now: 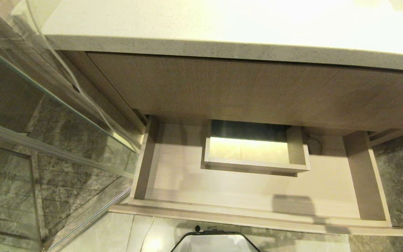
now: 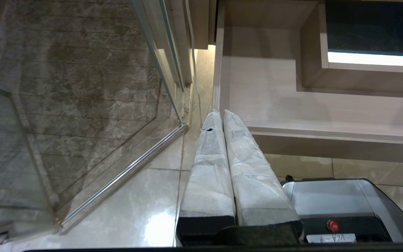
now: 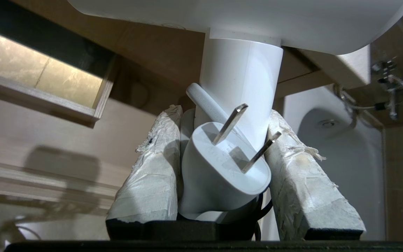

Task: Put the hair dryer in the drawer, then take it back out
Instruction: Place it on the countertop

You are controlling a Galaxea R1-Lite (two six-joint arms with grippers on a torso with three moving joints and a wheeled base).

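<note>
While the drawer [image 1: 173, 182] stands open and looks empty, the right gripper [image 3: 222, 140] clamps the hair dryer [image 3: 240, 80] by its handle. Whether this is before stowing or after retrieval is probably not decidable; the left gripper [image 2: 222, 115] hangs pressed closed, idle.

The left gripper [image 2: 222, 115], its two tape-wrapped fingers [image 2: 206, 168] pressed together, hangs over the pale floor tiles [image 2: 142, 210] just outside the left front corner of the pulled-out drawer [image 2: 275, 101], with the boxed cutout [image 2: 313, 52] at the drawer's rear edge, a glass shower panel [image 2: 82, 105] alongside and the robot's base [image 2: 338, 199] below.
</note>
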